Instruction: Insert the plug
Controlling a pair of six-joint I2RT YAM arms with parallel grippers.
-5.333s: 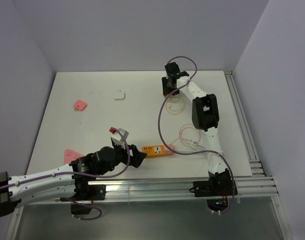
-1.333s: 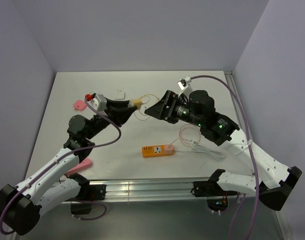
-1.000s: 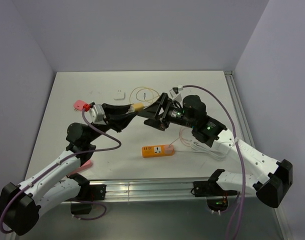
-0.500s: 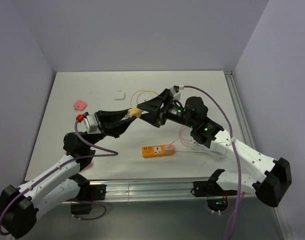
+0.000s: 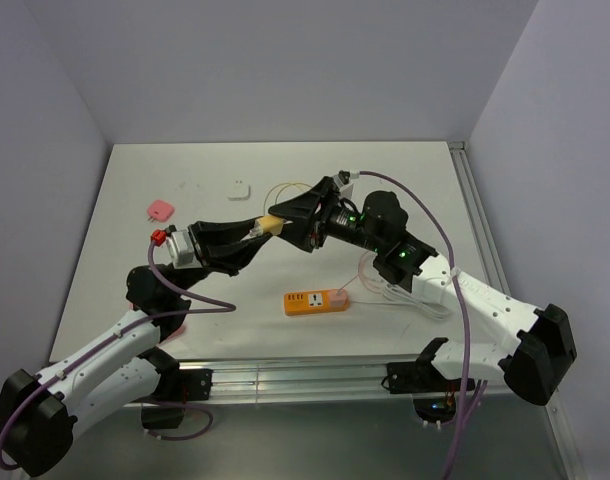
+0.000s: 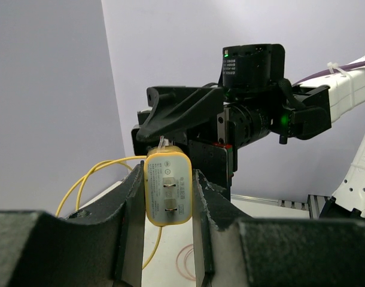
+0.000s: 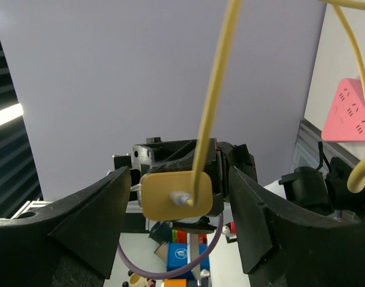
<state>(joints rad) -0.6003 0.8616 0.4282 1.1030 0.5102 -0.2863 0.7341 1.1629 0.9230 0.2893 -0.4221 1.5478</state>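
Note:
A yellow plug (image 5: 273, 221) with two flat prongs (image 6: 168, 189) hangs in the air above the middle of the table. My left gripper (image 5: 264, 227) is shut on its sides, and its yellow cable (image 5: 285, 189) loops down to the table behind. My right gripper (image 5: 288, 217) faces it from the right and stands open. In the right wrist view the plug's back (image 7: 164, 197) sits between the right fingers (image 7: 105, 203), with a gap on each side. The orange power strip (image 5: 313, 300) lies on the table below, with a pink plug (image 5: 337, 296) in its right end.
A white cable (image 5: 400, 292) coils to the right of the strip. A pink adapter (image 5: 160, 210) and a white adapter (image 5: 239, 189) lie at the far left. A pink triangular socket block (image 7: 350, 110) lies near the left arm. Rails run along the table's near and right edges.
My right gripper has moved left to the plug, and its jaws now straddle it and have opened wider. The left gripper took the plug, then held still.

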